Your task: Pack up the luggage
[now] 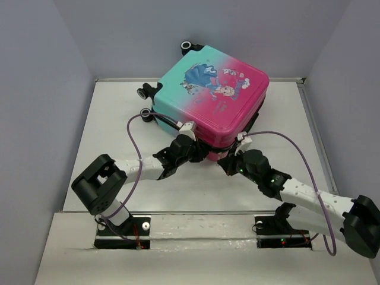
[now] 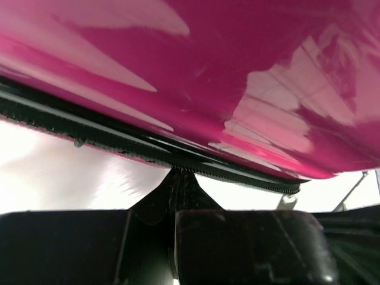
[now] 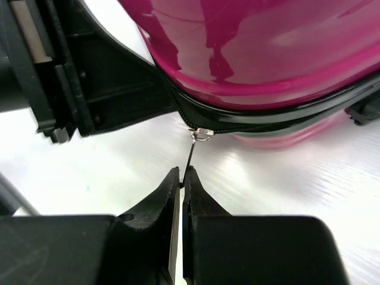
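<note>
Luggage [image 1: 208, 98] fills table [image 1: 113, 178] centre; passage open both sides.

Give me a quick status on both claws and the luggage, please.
Right claw shut on zipper pull. Left claw shut at the zipper seam. Luggage flat, lid down. Nothing blocking either arm.

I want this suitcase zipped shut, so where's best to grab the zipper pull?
Pinch the thin metal tab hanging off the slider on the suitcase's pink near edge. Come in low from the front: the tab sticks out that way, where the right gripper pinches it.
</note>
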`<state>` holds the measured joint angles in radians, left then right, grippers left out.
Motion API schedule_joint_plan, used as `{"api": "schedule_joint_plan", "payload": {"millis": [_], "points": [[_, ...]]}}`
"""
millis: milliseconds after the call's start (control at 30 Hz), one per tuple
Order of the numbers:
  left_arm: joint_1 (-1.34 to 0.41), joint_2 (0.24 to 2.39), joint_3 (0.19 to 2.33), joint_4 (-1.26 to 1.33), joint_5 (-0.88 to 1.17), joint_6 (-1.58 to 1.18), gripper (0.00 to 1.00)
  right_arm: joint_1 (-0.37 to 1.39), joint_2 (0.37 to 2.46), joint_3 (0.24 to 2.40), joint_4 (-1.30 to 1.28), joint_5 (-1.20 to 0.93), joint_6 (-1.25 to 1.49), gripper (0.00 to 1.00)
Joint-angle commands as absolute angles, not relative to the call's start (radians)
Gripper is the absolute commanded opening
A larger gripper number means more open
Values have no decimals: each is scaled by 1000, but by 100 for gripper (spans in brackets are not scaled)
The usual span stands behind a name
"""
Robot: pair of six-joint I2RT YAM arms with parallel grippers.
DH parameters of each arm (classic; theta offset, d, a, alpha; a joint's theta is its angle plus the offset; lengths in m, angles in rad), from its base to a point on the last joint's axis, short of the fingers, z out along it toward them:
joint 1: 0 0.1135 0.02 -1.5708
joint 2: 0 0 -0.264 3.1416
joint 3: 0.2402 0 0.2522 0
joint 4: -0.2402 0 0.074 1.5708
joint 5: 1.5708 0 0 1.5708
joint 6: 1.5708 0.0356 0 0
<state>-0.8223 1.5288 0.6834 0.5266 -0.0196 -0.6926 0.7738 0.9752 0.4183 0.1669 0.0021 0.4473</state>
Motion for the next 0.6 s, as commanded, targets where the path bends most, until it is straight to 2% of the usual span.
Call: {"api": "schedule_joint_plan", "payload": {"millis": [0, 67, 200, 267, 400, 433, 467, 533, 567], "points": [[-813, 1601, 894, 726, -25, -652, 6, 1091, 1005, 474, 104, 85, 587, 7], [-815, 1628, 939, 693, -11, -635, 6, 1216, 1096, 555, 103, 238, 594, 7], [-815, 1576, 925, 621, -83, -601, 6, 1227, 1219, 606, 138, 409, 634, 7], [-795, 1495, 884, 551, -115, -584, 11, 1216, 1238, 617, 147, 509, 637, 7], [-688, 1300, 786, 395, -101, -624, 31, 1195, 1258, 635, 147, 552, 641, 7], [-651, 1205, 761, 347, -78, -658, 45, 1195, 1265, 644, 152, 549, 646, 7], [-573, 1154, 721, 331, -34, -667, 63, 1195, 1285, 649, 158, 540, 644, 7], [-487, 1054, 712, 278, 0, -683, 80, 1195, 1307, 663, 172, 535, 641, 7], [-439, 1040, 719, 256, 46, -681, 84, 1195, 1316, 666, 176, 532, 640, 7]]}}
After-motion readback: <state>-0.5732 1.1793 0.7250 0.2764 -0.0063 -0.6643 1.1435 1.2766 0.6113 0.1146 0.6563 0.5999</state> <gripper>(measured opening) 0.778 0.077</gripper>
